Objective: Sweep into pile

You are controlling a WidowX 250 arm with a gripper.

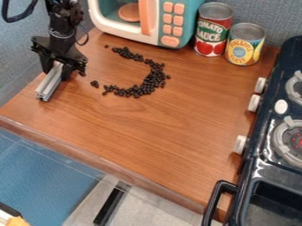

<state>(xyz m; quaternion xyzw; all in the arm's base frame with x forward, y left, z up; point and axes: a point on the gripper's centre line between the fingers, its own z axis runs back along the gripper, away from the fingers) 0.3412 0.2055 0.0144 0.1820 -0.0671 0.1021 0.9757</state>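
My gripper (pixel 60 66) hangs at the upper left of the counter, shut on a silver grooved metal bar (pixel 49 82). The bar slants from between the fingers toward the lower left, low over the wood or touching it; I cannot tell which. Right of the gripper, small black beans (pixel 154 78) lie in a curved band that bulges to the right and opens toward the gripper. A few beans lie apart near the bar's right side, and one sits above the band's upper end.
A toy microwave (pixel 156 22) stands at the back, with a tomato sauce can (pixel 213 30) and a pineapple can (pixel 245 44) to its right. A dark toy stove (pixel 259 165) runs along the right. The wooden counter (pixel 147 141) ends at a front edge in the lower left.
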